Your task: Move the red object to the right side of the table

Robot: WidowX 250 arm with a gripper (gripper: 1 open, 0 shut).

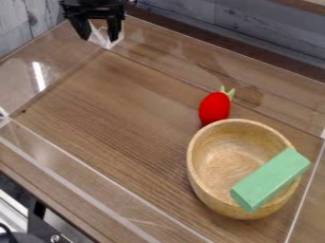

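Looks like a lab test bench: a wood-grain table [114, 104] is fenced in by low clear acrylic walls [51, 185], and grey plank paneling [241, 28] is seen behind.

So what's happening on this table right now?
A robot arm's gripper hangs open and empty at the far left corner of the table, well away from everything else. A small red strawberry toy lies on the wood toward the right side, just behind a wooden bowl. A green block leans across the bowl's rim. Nothing is being held at this moment.
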